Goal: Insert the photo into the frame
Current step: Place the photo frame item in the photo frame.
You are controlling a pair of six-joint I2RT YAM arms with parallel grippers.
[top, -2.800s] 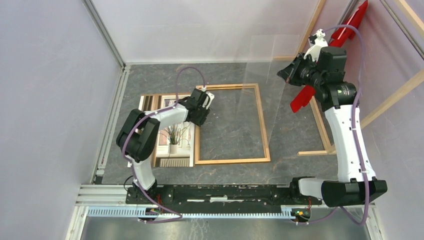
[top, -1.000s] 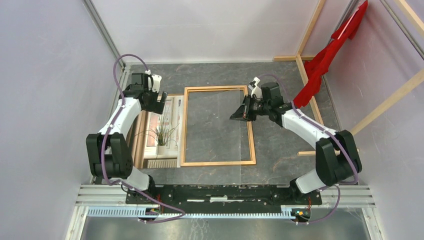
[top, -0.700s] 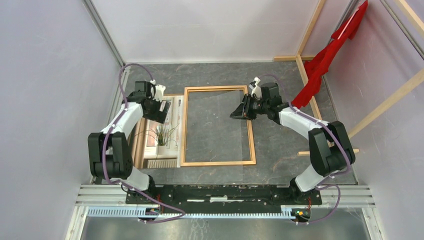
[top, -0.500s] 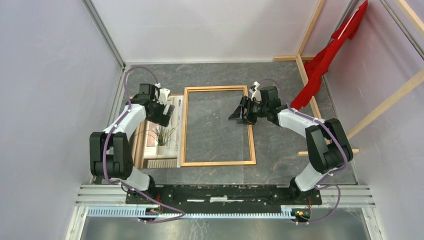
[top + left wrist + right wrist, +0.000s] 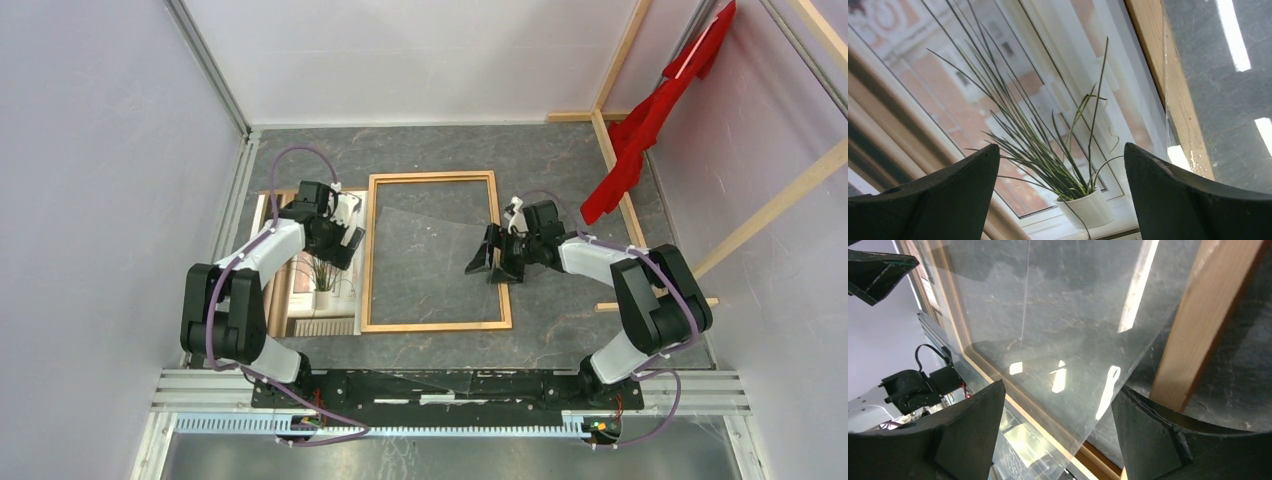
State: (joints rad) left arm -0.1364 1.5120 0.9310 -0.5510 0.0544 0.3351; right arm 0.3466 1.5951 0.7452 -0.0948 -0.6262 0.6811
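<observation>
The photo lies just beneath the spread left gripper

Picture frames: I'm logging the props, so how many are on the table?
1: the frame lies flat, right of the photo; none seems hidden.

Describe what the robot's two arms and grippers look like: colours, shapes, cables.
Both the left arm and right arm have white shells with bulky black joints. A lilac cable loops along each. The left gripper and right gripper are black, with two broad wedge-shaped fingers.
</observation>
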